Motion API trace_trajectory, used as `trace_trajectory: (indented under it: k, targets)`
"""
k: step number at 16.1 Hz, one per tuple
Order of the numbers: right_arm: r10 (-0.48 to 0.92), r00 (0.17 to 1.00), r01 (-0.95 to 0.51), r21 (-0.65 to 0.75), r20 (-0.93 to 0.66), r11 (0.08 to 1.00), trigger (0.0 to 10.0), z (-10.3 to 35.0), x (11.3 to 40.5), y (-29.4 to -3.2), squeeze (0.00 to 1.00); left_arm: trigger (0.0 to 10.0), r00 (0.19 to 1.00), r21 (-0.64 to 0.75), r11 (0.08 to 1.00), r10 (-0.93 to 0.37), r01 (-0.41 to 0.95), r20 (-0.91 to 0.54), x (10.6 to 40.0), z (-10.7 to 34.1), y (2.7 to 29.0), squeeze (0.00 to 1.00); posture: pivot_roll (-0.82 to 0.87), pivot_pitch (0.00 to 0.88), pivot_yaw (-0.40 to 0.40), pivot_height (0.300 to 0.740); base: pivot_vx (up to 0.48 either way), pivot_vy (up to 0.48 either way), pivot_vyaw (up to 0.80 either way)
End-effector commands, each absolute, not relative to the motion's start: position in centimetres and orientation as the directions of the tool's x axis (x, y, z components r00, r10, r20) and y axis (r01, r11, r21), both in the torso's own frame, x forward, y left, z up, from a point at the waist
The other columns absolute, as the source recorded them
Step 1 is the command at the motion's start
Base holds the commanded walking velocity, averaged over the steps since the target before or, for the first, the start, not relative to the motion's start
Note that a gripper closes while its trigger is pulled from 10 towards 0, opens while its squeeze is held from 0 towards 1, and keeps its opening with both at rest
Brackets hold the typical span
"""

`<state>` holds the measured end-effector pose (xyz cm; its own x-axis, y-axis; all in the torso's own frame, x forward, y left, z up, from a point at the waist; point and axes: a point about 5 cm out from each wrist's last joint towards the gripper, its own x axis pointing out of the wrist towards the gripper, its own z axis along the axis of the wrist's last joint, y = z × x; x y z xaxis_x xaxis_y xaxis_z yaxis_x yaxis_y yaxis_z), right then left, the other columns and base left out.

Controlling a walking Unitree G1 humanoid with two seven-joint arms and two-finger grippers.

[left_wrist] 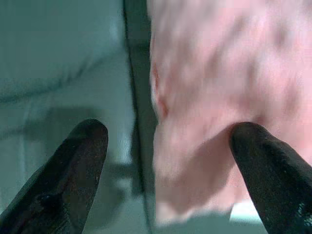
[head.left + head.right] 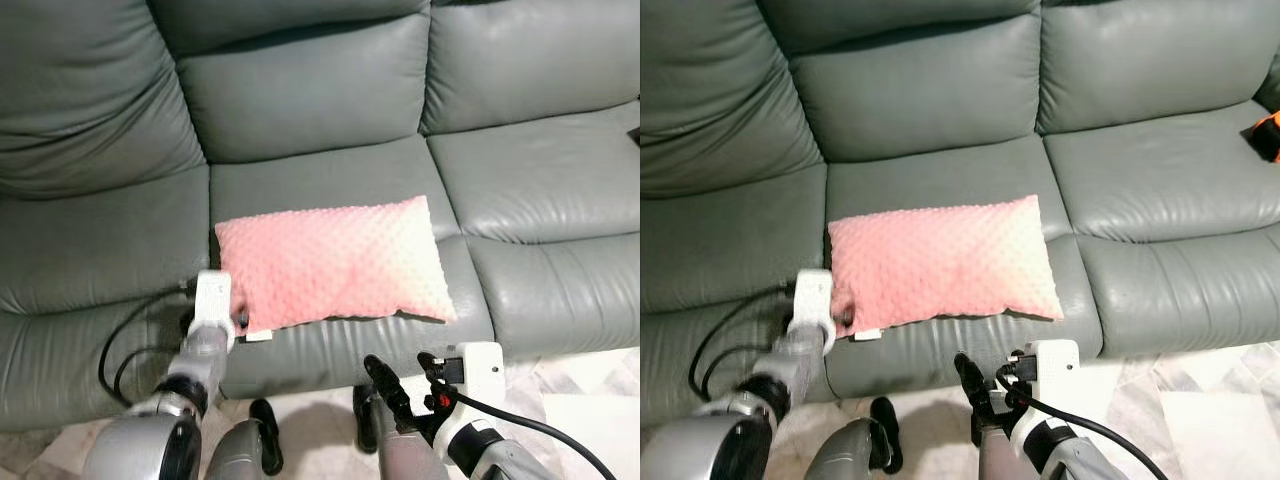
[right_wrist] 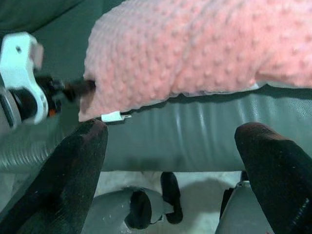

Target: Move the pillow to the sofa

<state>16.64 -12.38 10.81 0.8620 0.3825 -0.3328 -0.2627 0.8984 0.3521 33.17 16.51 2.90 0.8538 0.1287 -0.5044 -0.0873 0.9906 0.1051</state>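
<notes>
Two claws, both spread wide: right gripper [image 2: 400, 385] raised, in front of the sofa, gripping nothing; left gripper [image 1: 165, 146] at the pink pillow's [image 2: 335, 262] corner. Farther back, pillow flat on the grey sofa's [image 2: 320, 90] middle seat.

The left tool [image 2: 238, 318] is largely hidden behind its white wrist housing at the lower left of the head views, where it meets the pillow [image 2: 335, 262]. The pillow is blurred in the left wrist view and cut off at the top and right edges. An orange and black object [image 2: 1267, 136] is cut by the right edge and cannot be identified. The sofa [image 2: 300, 90] is cropped on every side but the front.
</notes>
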Motion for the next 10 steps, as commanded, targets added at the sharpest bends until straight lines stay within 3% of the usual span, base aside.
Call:
trace_trajectory:
  k: [1, 4, 10]
  targets:
    - [0.389, 0.848, -0.253, 0.369, -0.361, 0.894, 10.0, 10.4, 16.0, -12.1, 0.0, 10.0, 0.831, 0.076, 0.992, 0.124, -0.098, -0.542, 32.3, 1.8, 16.7, 0.0, -0.4, 0.443, 0.072, 0.74, 0.0, 0.0, 0.0]
    - [0.4, 0.846, -0.263, 0.377, -0.353, 0.888, 10.0, 10.3, 16.5, -11.8, 0.0, 10.0, 0.844, 0.039, 0.995, 0.096, -0.089, -0.527, 32.5, 2.1, 16.7, 0.0, -0.38, 0.437, 0.081, 0.74, 0.0, 0.0, 0.0]
    - [0.396, 0.852, -0.26, 0.381, -0.341, 0.887, 10.0, 10.2, 16.7, -11.5, 0.0, 10.0, 0.867, 0.149, 0.971, 0.237, -0.19, -0.439, 33.3, 3.7, 19.7, 0.0, -0.38, 0.431, 0.094, 0.74, 0.0, 0.0, 0.0]
